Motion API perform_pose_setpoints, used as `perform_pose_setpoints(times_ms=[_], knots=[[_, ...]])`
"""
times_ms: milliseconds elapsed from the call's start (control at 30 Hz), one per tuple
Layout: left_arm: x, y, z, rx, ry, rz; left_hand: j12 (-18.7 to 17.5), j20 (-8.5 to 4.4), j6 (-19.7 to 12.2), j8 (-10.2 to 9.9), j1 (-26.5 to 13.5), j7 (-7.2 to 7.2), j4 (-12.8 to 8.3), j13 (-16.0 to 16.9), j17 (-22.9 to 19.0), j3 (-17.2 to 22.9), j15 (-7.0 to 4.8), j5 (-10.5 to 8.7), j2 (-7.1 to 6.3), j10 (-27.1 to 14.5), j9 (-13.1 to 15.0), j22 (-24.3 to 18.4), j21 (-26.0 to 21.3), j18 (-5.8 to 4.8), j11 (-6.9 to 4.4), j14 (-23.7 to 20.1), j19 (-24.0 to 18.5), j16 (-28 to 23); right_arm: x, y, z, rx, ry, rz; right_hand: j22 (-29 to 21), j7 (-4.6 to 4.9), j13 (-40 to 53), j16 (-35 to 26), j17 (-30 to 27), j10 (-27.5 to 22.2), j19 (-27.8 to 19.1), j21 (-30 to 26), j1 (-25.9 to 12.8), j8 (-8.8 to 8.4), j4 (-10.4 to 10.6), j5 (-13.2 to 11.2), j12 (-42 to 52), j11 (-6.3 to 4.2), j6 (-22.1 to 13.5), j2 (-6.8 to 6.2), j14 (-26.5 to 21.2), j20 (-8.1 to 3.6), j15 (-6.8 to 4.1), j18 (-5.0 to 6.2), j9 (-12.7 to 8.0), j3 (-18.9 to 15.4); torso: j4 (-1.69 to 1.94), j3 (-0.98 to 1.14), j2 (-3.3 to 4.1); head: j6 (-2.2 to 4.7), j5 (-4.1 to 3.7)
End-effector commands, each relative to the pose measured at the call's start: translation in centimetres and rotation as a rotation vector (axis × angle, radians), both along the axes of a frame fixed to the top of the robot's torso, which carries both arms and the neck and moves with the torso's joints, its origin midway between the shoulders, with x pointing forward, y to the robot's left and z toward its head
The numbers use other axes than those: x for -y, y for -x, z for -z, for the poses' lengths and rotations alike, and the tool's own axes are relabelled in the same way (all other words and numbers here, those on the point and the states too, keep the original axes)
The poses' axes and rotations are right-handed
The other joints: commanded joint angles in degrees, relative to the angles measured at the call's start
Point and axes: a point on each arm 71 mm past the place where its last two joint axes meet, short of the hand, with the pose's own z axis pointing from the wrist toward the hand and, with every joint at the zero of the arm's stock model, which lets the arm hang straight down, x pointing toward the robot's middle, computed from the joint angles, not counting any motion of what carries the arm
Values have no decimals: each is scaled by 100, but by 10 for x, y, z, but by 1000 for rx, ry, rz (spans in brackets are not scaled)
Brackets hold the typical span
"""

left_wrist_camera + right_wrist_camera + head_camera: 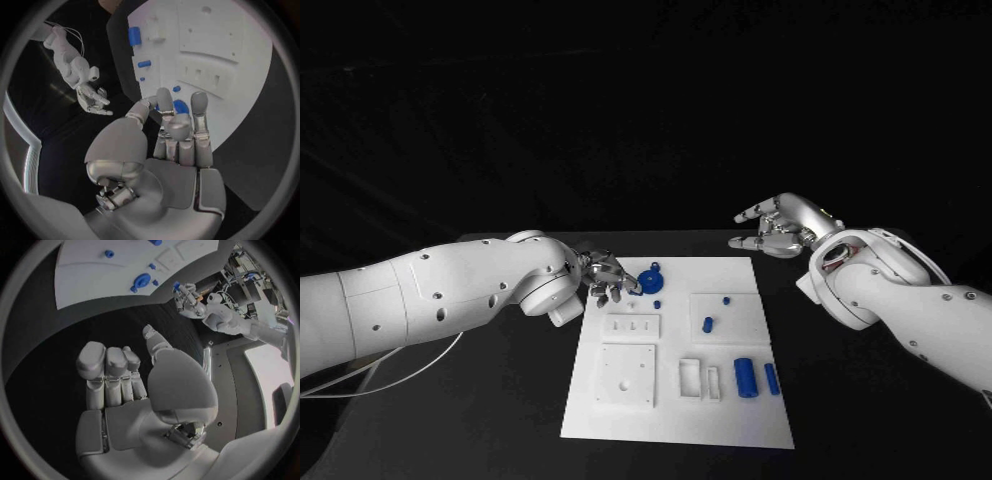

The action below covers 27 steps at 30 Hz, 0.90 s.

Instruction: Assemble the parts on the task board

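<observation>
On the white rectangular task board [678, 350], mid-frame, two blue cylindrical parts [756, 378] lie lower right. The left hand [606, 277] pinches a small blue part [176, 286], largely hidden; the right hand [780, 226], upper right, spreads empty.

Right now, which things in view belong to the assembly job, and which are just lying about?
Job:
- white task board
- round blue part by the left hand
- small blue part mid-board
- two blue cylinders near the board's right edge
- right hand, holding nothing, off the board

Lying about:
- nothing else on the black table
</observation>
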Motion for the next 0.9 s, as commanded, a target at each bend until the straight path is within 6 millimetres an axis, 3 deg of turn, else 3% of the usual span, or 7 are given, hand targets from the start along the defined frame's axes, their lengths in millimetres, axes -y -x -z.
perform_pose_setpoints(times_ms=[33, 267, 633, 900], knots=[[-3, 2, 3, 32, -62, -49, 69, 2, 863, 50, 12, -513, -39, -42, 85, -7, 6, 45, 63, 283, 568, 59, -47, -24, -34, 53, 54, 10, 3, -1, -3, 2, -51, 3, 645, -4, -11, -37, -7, -15, 52, -32, 34, -8, 0, 31, -18, -11, 51, 15, 2, 27, 33, 55, 8, 28, 42, 5, -53, -112, 17], [-2, 4, 14, 59, -91, -88, 88, 26, 896, 49, 27, -524, -67, -113, 146, 7, 19, 31, 72, 285, 687, 155, -157, -10, -39, 65, 85, -48, 7, -5, -6, -11, -60, 21, 616, 1, -51, -103, -51, -68, 22, -164, -11, -12, 8, 73, -71, -4, -1, -2, -32, 32, 40, 66, 6, 18, 72, 2, -106, -224, 15], [2, 5, 31, 91, -143, -98, 242, 61, 1018, 61, -7, -565, -64, -97, 397, -7, 25, 41, 60, 283, 907, 395, -310, 17, -50, 105, 157, 58, 8, -6, -7, -13, -62, 33, 614, -4, -57, -112, -64, -74, 23, -190, -5, -8, 16, 89, -69, -6, 55, 12, -32, 33, 39, 68, 9, 0, 78, 6, -125, -278, 31], [9, 7, 42, 73, -154, -79, 246, 94, 1058, 50, -4, -563, -91, -93, 369, -13, 42, -9, 69, 282, 795, 525, -409, 40, -41, 111, 193, 54, 8, -6, -7, -16, -62, 38, 612, -4, -67, -118, -71, -81, 25, -202, -21, -8, 28, 107, -77, -6, 57, 9, -34, 33, 39, 68, 9, -7, 69, 0, -117, -311, 38]])
